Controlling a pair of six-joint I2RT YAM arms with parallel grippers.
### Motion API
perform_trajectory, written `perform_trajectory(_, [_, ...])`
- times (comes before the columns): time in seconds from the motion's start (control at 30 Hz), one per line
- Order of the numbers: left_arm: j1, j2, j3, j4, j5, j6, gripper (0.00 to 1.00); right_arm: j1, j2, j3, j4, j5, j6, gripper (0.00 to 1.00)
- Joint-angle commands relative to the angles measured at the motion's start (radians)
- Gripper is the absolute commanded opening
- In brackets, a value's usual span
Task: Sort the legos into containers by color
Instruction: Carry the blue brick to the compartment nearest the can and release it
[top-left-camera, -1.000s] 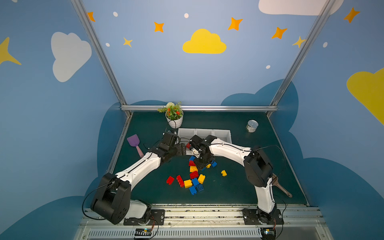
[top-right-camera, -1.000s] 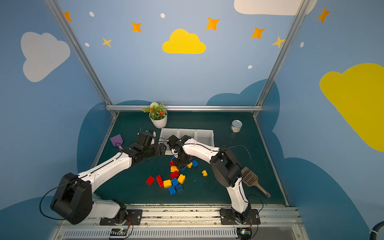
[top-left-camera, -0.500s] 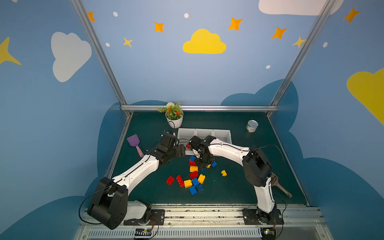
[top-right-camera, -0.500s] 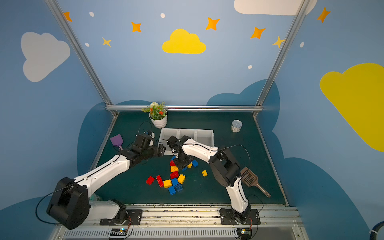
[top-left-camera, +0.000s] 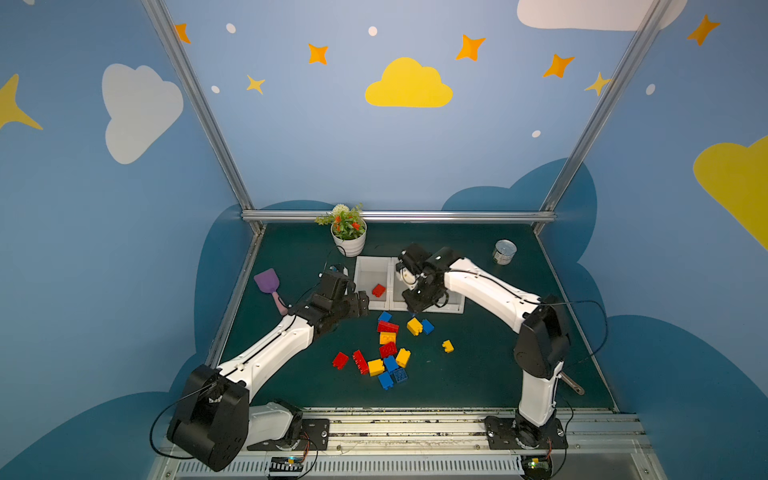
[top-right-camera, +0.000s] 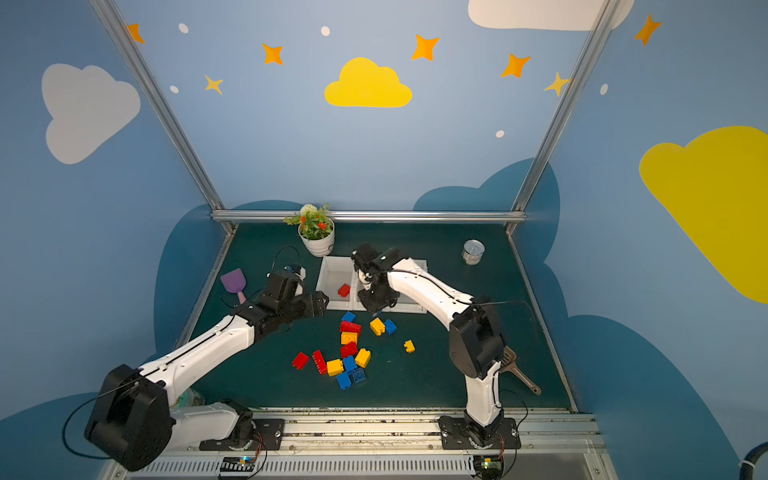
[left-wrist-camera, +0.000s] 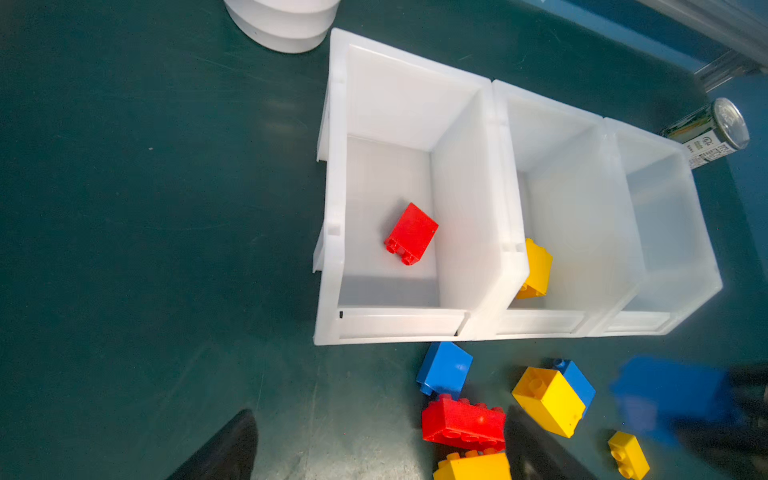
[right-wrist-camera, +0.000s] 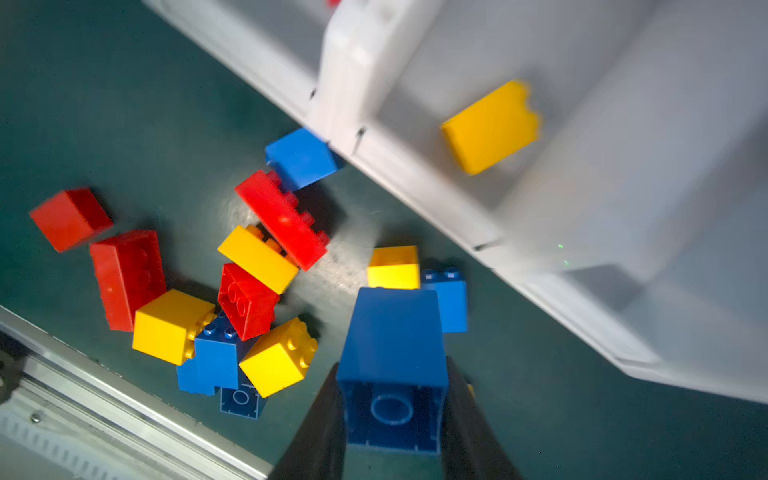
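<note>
R fingers (right-wrist-camera: 320, 428) clamped on small blue plastic studded brick (right-wrist-camera: 392, 332); it sits btwn tips. L fingers (left-wrist-camera: 224, 449) spread wide, empty.

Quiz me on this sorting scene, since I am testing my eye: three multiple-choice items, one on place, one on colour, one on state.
1. Which bin holds a yellow brick? A left B middle C right
2. What colour is the brick in the right gripper? A red B yellow C blue
3. The left gripper is: A open, empty B shut on a brick C shut, empty
Key: 1 B: it lies in the middle bin. 2 C: a blue brick is clamped there. 3 A: its jaws stand apart, nothing between.
</note>
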Motion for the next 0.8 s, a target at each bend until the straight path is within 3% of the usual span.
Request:
perform_trajectory(0.0, [0.003,-0.028,-0.020,-0.008,-0.008,-0.002,0.93,-0.082,-0.021,0.029,-0.060,0.048,-0.030,0.29])
perform_trajectory(0.17, [0.004,-0.036,-0.030,-0.014,0.005,-0.007,0.93,-0.196,0.061,0.064,-0.057,0.052,-0.016,0.29])
perform_trajectory(0.33, [0.004,-0.042,-0.039,-0.029,0.023,-0.010,0.93,-0.246,0.144,0.091,-0.036,0.027,-0.004,0.32])
perform_trajectory(0.4, [0.004,-0.047,-0.043,-0.035,0.027,-0.011,0.93,-0.255,0.158,0.095,-0.030,0.020,0.001,0.35])
perform_trajectory(0.53, [0.002,-0.057,-0.059,-0.030,0.036,-0.019,0.93,-0.265,0.156,0.096,-0.024,0.016,0.002,0.52])
perform_trajectory(0.77, [0.001,-0.039,-0.056,-0.032,0.059,-0.010,0.93,-0.272,0.117,0.077,-0.028,0.003,0.009,0.56])
